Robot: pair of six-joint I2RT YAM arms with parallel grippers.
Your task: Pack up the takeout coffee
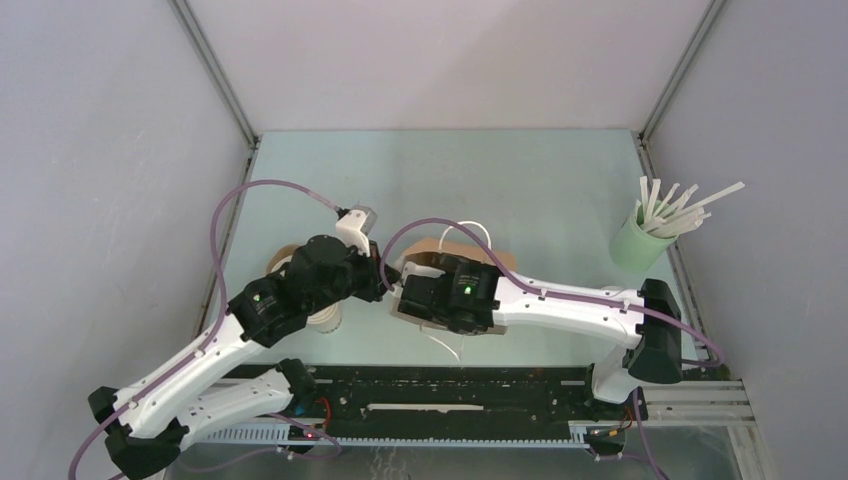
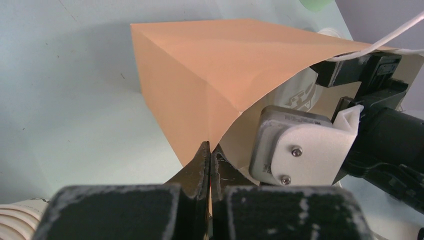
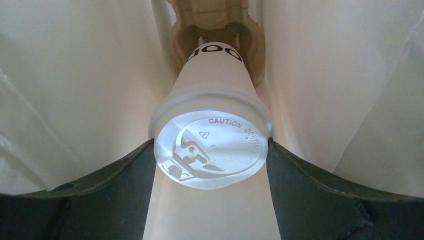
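The top external view looks down from high behind over the whole counter (image 1: 520,170). The left wrist view sits close outside the paper bag (image 2: 210,65); the right wrist view, inside it, faces the takeout coffee (image 3: 212,145) closely. All share the bag.

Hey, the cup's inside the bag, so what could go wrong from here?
1. The right hand grips the takeout coffee at its lid rim; releasing there might pop the lid or tip the cup.
2. The left hand pinches only a thin edge of the paper bag; if it slips, the mouth could collapse onto the cup.
3. The bag's white handle cord lies near the right arm and might snag on withdrawal.
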